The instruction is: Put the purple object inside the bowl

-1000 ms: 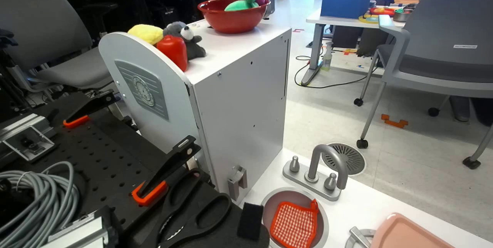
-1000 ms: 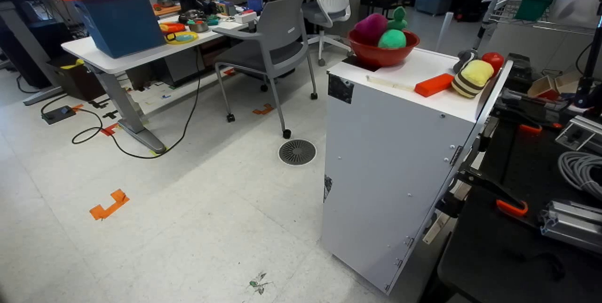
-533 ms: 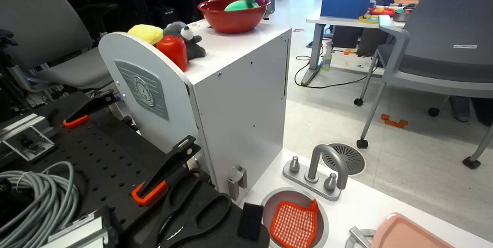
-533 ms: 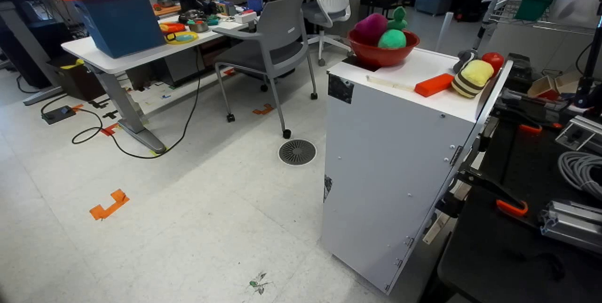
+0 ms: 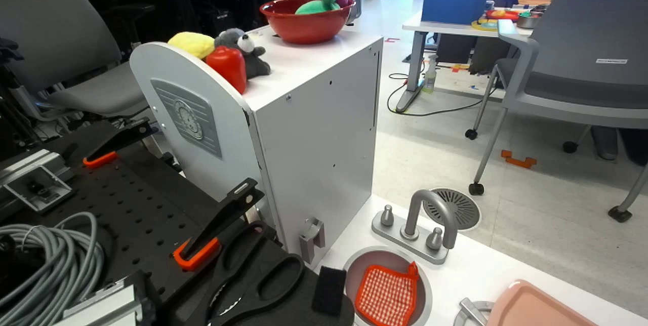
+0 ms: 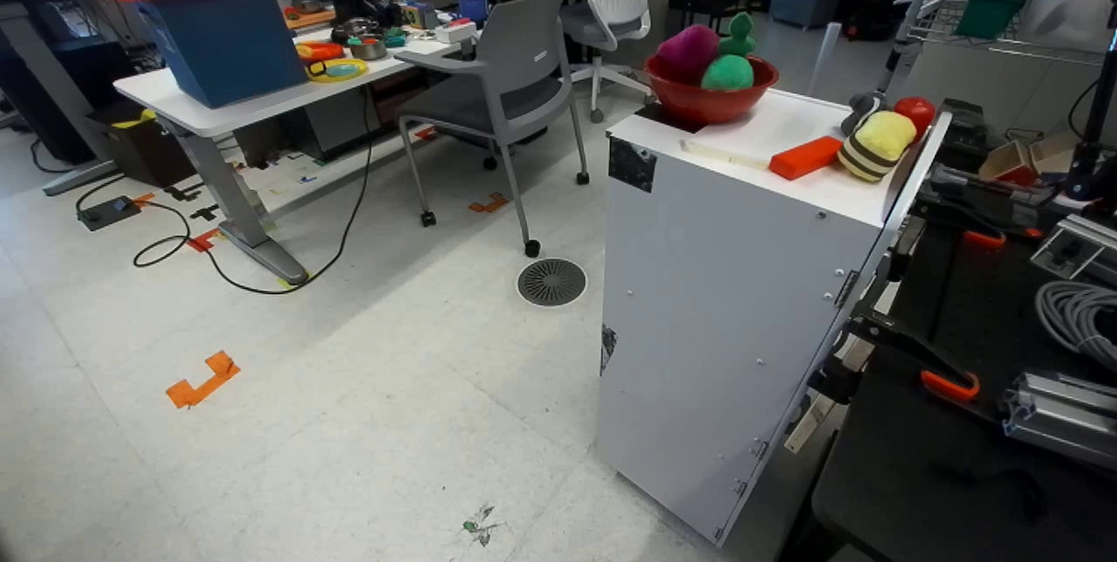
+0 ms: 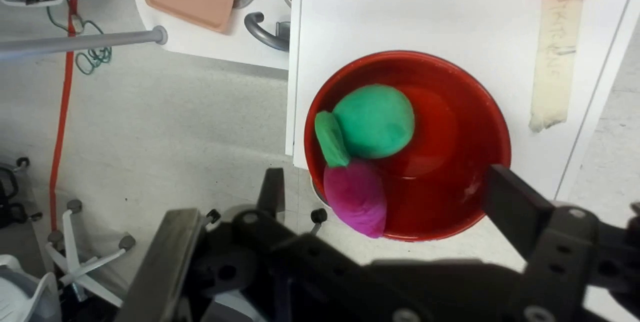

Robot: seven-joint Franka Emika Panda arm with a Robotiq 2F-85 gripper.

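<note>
In the wrist view, your purple object (image 7: 356, 199) is a plump magenta oval, narrowing at its lower end; it lies in the red bowl (image 7: 465, 112), that end over the rim. A round green toy (image 7: 375, 121) sits just beside it, and a green strip (image 7: 331, 139) runs along both; you can't fairly say which it belongs to. Your gripper (image 7: 392, 196) is released, its fingers well apart.

In an exterior view, you see the purple object rise above the rim, partly hidden by green. The red bowl stands on the white cabinet (image 5: 324, 108), well apart from the grey toy (image 5: 257, 65).

In an exterior view, it looks a deeper purple, well apart from the yellow toy (image 6: 880, 141). Against half a second ago, purple object and red bowl match in both exterior views.
</note>
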